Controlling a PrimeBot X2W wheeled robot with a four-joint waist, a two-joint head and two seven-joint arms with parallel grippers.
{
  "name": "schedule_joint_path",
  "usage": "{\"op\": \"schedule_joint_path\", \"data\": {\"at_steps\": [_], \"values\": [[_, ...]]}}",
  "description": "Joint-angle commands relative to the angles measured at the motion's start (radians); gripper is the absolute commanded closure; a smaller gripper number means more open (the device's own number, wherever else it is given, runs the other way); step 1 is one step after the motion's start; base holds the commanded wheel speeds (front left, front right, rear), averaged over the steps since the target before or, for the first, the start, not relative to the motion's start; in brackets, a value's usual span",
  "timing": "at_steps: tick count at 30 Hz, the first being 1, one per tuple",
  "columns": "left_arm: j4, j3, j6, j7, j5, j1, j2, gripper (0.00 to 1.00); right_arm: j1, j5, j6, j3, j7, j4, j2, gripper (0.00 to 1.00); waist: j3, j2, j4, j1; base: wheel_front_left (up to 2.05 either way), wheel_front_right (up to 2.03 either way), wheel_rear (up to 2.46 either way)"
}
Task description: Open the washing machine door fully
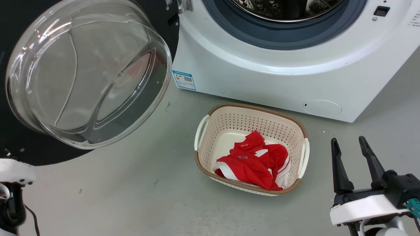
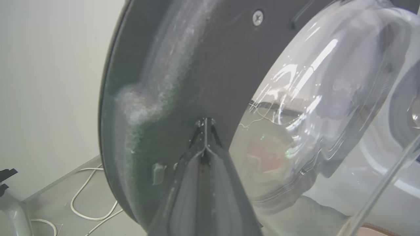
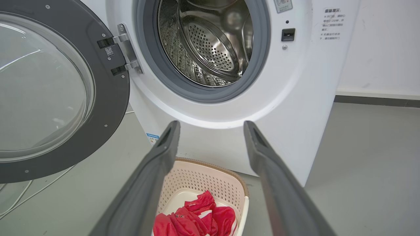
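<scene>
Floor: grey and smooth (image 1: 131,196), meeting a white wall (image 3: 377,49) at the back.
Machine: one washing machine (image 1: 262,75), white, front-loading, set on the floor.
Door: one washing machine door (image 3: 111,98), black, with one clear glass bowl (image 1: 88,72) bulging from its middle; standing wide open to the left of the opening, hung on a metal hinge (image 3: 126,49).
Opening: one steel drum (image 3: 210,42), perforated, ringed by one grey gasket (image 3: 203,93), uncovered.
Left side: left gripper (image 2: 205,150), fingers pressed together with nothing between them, tips against the inner black ring of the door, just beside the glass bowl.
Right side: right gripper (image 1: 347,140), two dark fingers spread apart, holding nothing, low and well apart from door and machine.
Basket: one (image 1: 203,131), cream, perforated, on the floor just before the machine, between the door and the right gripper, touching neither.
Clothing: red-and-white fabric (image 1: 252,164) crumpled in the basket; number of pieces unclear.
Small parts: one blue sticker (image 1: 184,79), one round filter cap (image 1: 321,107), one latch slot (image 3: 288,34) right of the opening.
Behind the door: white cables (image 2: 85,203) looped on the floor by the wall.
</scene>
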Motion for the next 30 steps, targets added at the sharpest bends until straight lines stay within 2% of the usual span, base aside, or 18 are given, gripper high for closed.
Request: {"op": "schedule_joint_path", "data": {"at_steps": [1,7,11,15,18,24,30], "values": [[0.020,0.012,0.002,-0.006,0.001,-0.023,0.014,1.00,-0.016,-0.008,0.000,-0.001,0.000,-0.001,0.002,0.00,0.002,0.0000,0.000,0.0000,0.00,0.00,0.00],[0.067,0.024,-0.006,-0.008,0.017,-0.043,0.007,1.00,-0.021,-0.006,0.000,0.007,-0.004,0.010,0.002,0.00,-0.004,0.0000,-0.007,0.0000,0.00,0.00,0.00],[0.040,0.040,0.006,-0.008,0.057,-0.004,-0.016,1.00,-0.018,0.005,0.000,0.010,-0.012,0.024,0.002,0.00,-0.022,0.0000,-0.014,0.0000,0.00,0.00,0.00],[-0.040,0.048,0.026,-0.006,0.122,0.064,-0.070,1.00,-0.011,0.015,0.000,0.011,-0.020,0.038,0.002,0.00,-0.045,0.0000,-0.022,0.0000,0.00,0.00,0.00],[-0.103,0.048,0.025,-0.006,0.166,0.122,-0.115,1.00,-0.004,0.023,0.000,0.013,-0.027,0.049,0.002,0.00,-0.065,0.0000,-0.024,0.0000,0.00,0.00,0.00],[-0.223,-0.016,0.020,-0.007,0.244,0.243,-0.228,1.00,0.004,0.038,0.000,0.018,-0.037,0.070,0.002,0.00,-0.107,0.0000,-0.045,0.0000,0.00,0.00,0.00],[-0.300,-0.097,-0.009,-0.007,0.322,0.300,-0.303,1.00,0.008,0.037,0.000,0.027,-0.042,0.086,0.002,0.00,-0.140,0.0000,-0.093,0.0000,0.00,0.00,0.00]]}}
